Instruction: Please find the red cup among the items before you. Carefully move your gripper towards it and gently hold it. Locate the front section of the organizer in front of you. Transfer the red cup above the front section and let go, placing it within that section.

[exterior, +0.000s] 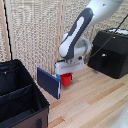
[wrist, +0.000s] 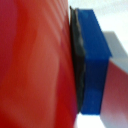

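Pincer (exterior: 66, 75) clenched on red cup (exterior: 65, 79), cup upright, long axis vertical, above wooden table (exterior: 95, 100)

The white arm (exterior: 80, 30) is reaching down from the far right of the exterior view, its wrist bending so the gripper (exterior: 65, 76) is pointing downward. The jaws are closed on the red cup (exterior: 65, 79), one blue finger (wrist: 95, 60) pressing flat against its wall

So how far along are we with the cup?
Reaching looks done: the gripper is down on the red cup, and the wrist view shows a blue finger against it. The cup seems to hang just above the wooden table. Carrying and dropping it into the organizer remain.
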